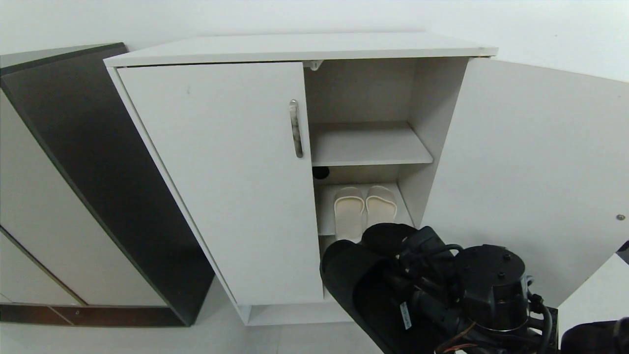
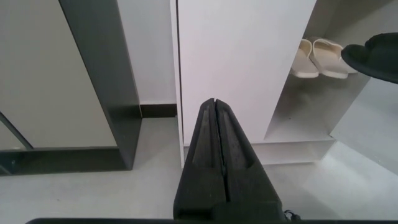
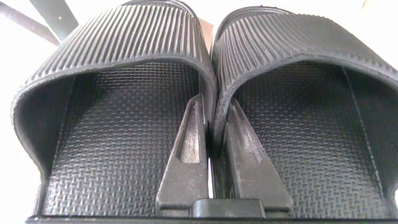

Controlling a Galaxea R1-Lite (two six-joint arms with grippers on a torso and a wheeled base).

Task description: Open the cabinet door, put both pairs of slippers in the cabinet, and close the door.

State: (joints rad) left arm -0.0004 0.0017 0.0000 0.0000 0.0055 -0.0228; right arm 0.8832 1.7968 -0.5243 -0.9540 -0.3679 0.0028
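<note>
At the far left of the head view a dark panel [image 1: 98, 187] leans beside the cabinet [image 1: 295, 46], whose left door [image 1: 221, 187] is shut, its metal handle [image 1: 295, 129] at the inner edge. The left gripper [image 2: 214, 104] hangs low over the floor [image 2: 93, 193] in front of that shut door, jaws pressed together on nothing, probably parked out of the way since only the right half is in use. In the centre of the frame the open compartment shows a bare upper shelf [image 1: 368, 145] and, one level down, the cream slippers [image 1: 364, 209] lying side by side, already stowed. Just below them, at lower centre, the black slippers [image 1: 354, 275] are carried as a pair by the right gripper [image 3: 214, 102]. Its jaws reach under the straps, one in each slipper, and clamp the two adjoining inner walls together, so both travel in one grasp. They hover before the opening, not yet inside. At the right the open door [image 1: 530, 172] stands swung wide. The lowest compartment is mostly hidden behind the black pair, and a small dark round spot [image 1: 320, 172] at the back wall is too dim to identify
</note>
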